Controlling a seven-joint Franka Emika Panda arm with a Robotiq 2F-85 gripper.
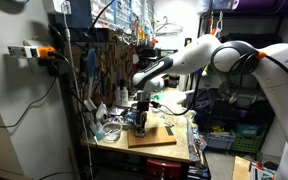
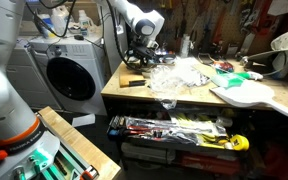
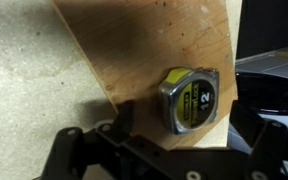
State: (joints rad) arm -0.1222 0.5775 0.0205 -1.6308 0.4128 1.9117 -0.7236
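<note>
Two dark fingers [image 3: 79,150] frame the bottom of the wrist view, set wide apart with nothing between them: the gripper [image 3: 174,150] is spread fully and holds nothing. Just beyond it, toward the top of that view and a little toward the right-hand finger, lies the tape measure [image 3: 189,98], a chrome case with a yellow and black label, flat on its side. The case looks nearly square, and its edges sit slightly askew to the line between the fingers (the tilt is small). It rests on a wooden board [image 3: 154,50], near the slanted edge; past that edge is the speckled workbench [image 3: 29,70]. Gripper and tape measure are apart, not touching, and how high the gripper stands above it cannot be read here.

In an exterior view the gripper [image 1: 139,112] points down at a tilt, close above the wooden board [image 1: 151,137], with the arm [image 1: 199,55] reaching in roughly level and bent down at the wrist. In an exterior view the gripper [image 2: 141,55] shows at the far back of the workbench [image 2: 164,100], behind a heap of clear plastic [image 2: 174,72].
</note>
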